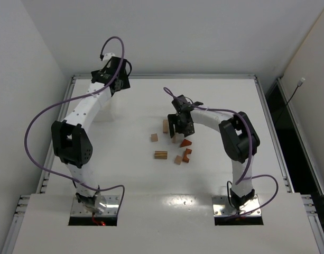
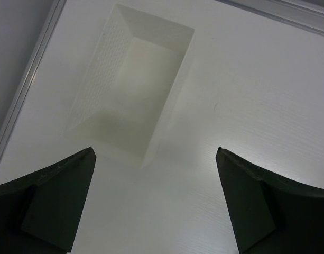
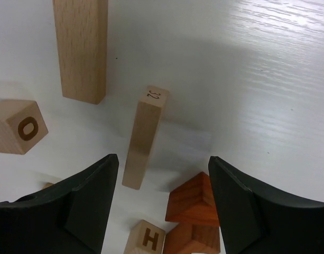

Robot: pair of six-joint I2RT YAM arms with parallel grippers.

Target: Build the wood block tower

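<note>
The right gripper (image 3: 164,203) hangs over the loose wood blocks (image 1: 172,145) in the middle of the table (image 1: 220,95). Its jaws are parted and grip nothing. Ahead of the gap between them is a slim tan bar (image 3: 143,140) stamped "32" on the end that points away from the fingers. Whether the bar stands or lies is not clear. Its plain end is just beside the tip of the left finger (image 3: 93,196) and well short of the right one.

Other pieces crowd the bar. In the right wrist view:
- A reddish-brown wedge (image 3: 193,198) sits just right of its plain end, between the bar and the right finger.
- A second reddish-brown piece (image 3: 191,238) and a tan cube lettered "H" (image 3: 146,238) lie nearer than that end, inside the jaw gap.
- A thick tan block (image 3: 82,47) is beyond the bar and to its left.
- A tan cube lettered "O" (image 3: 16,127) is farther left.

Each block rests on the table by itself.

Well away from the bar, at the table's far left, the left gripper (image 2: 154,203) is spread wide and holds nothing. It hovers over bare table just beside a white tray (image 2: 93,84).
</note>
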